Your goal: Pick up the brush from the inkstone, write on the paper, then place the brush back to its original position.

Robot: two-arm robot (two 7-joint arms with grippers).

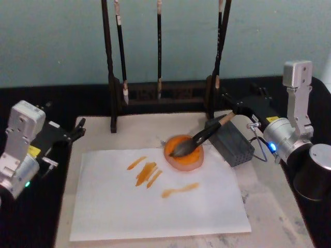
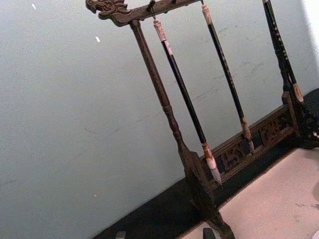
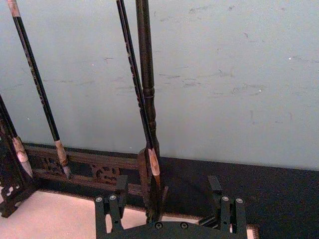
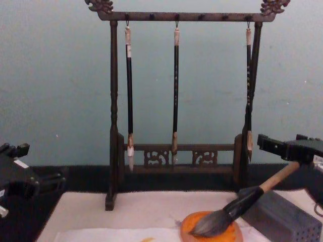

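Brush (image 1: 202, 137) bristles in orange inkstone (image 1: 184, 153)

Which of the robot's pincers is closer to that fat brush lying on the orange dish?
The right pincer: it sits right at the end of the brush handle, beside the grey block. The left pincer waits far off, beyond the paper's left edge.

The brush (image 1: 199, 139) lay bristles-down in the inkstone (image 1: 183, 153), handle leaning right over the holed block (image 1: 232, 143), paper (image 1: 155, 201) in front, brush rack (image 1: 160, 95) behind.
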